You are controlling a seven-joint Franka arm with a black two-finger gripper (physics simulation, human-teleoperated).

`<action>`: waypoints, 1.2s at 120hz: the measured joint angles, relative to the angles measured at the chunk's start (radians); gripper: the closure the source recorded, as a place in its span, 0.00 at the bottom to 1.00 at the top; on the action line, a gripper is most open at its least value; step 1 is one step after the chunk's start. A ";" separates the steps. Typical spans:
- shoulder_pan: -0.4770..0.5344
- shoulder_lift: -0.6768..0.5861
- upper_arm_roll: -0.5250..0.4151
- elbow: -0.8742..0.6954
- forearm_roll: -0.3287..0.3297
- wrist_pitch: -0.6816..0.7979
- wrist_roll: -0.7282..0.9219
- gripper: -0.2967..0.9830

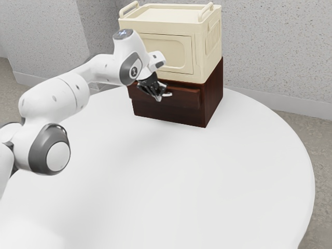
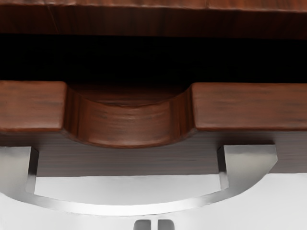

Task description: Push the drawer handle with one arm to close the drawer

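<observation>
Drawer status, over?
Gripper at the handle, contact unclear. Drawer still ajar, dark gap below the cabinet's top edge. No obstruction seen; gap too dark to rule out.

- Red-brown, that drawer, with fine darker grain streaking it!
- Bright silver-grey on the handle!
- Deep reddish brown ran down the cabinet!
- Above, the crate was plain cream!
- White arm, dark grey joint patches, black hand!
- Plain white surface!
- Pale grey wall, speckled darker!
- Mottled grey-brown floor!
</observation>
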 joint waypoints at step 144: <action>0.014 0.076 -0.018 0.078 0.013 0.121 0.005 0.85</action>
